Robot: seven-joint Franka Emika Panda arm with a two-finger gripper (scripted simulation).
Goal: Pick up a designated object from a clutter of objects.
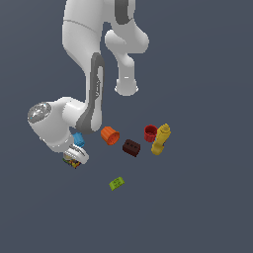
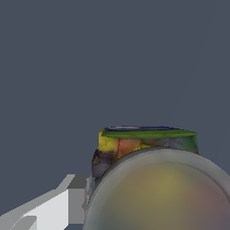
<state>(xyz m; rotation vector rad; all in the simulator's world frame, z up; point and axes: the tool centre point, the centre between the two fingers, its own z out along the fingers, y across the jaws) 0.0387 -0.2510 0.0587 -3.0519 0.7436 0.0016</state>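
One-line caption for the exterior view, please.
Panda arm bent low over the multicoloured block, blue cylinder beside its wrist; the other clutter lies apart toward the exterior view's right.

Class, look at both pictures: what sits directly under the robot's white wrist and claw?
Under the claw only a corner of the multicoloured block shows, beside the blue cylinder. A white finger shows in the wrist view, but no grip can be seen.

A blue cylinder [image 1: 78, 139] sits near the multicoloured block [image 1: 72, 160] on its far side. An orange cup [image 1: 109, 135] stands near, toward the exterior view's right. A green tag [image 1: 116, 183] lies apart; bare surface [image 1: 44, 207] surrounds the block's near and left sides.
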